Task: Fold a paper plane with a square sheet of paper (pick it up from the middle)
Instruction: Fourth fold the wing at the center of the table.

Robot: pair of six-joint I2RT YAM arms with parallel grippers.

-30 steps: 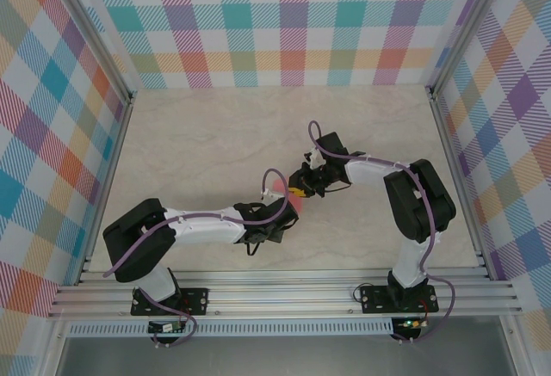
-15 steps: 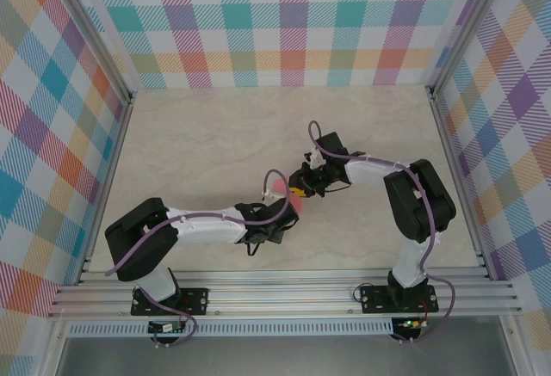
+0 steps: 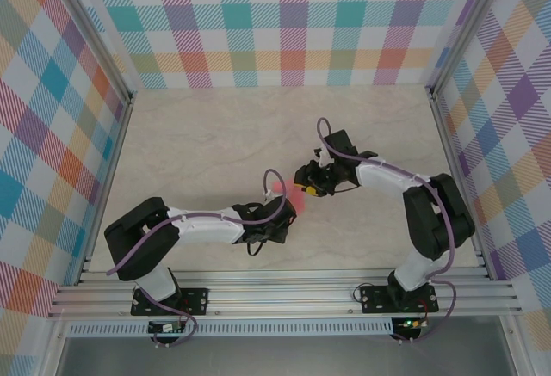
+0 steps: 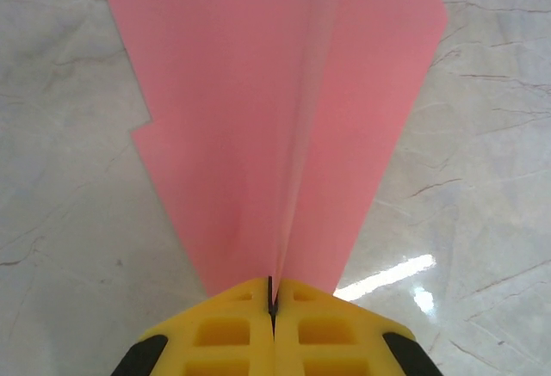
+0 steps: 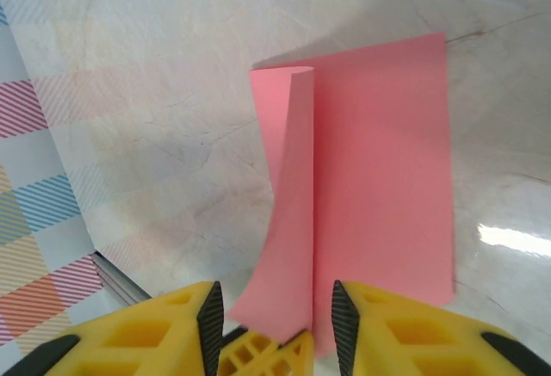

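The salmon-pink paper plane [image 4: 275, 118] fans out from my left gripper [image 4: 272, 307], which is shut on its narrow end along the centre crease. It is held just above the marble table. In the right wrist view the same folded paper [image 5: 379, 161] shows beyond the spread fingers of my right gripper [image 5: 275, 303], which is open and clear of it. One flap curls up on the left side. The left gripper's yellow fingertips [image 5: 267, 354] show below the paper. From above, the paper [image 3: 280, 189] sits between the left gripper [image 3: 290, 206] and the right gripper [image 3: 303, 188].
The marble table [image 3: 198, 135] is bounded by checkered walls [image 3: 284, 23] and aluminium rails [image 3: 284, 294] at the near edge. Both arms meet near the table's middle, with open floor to the back and left.
The right arm's elbow and wrist have shifted a little to the right, drawing its gripper slightly back from the paper. The left arm and the paper have stayed in place.
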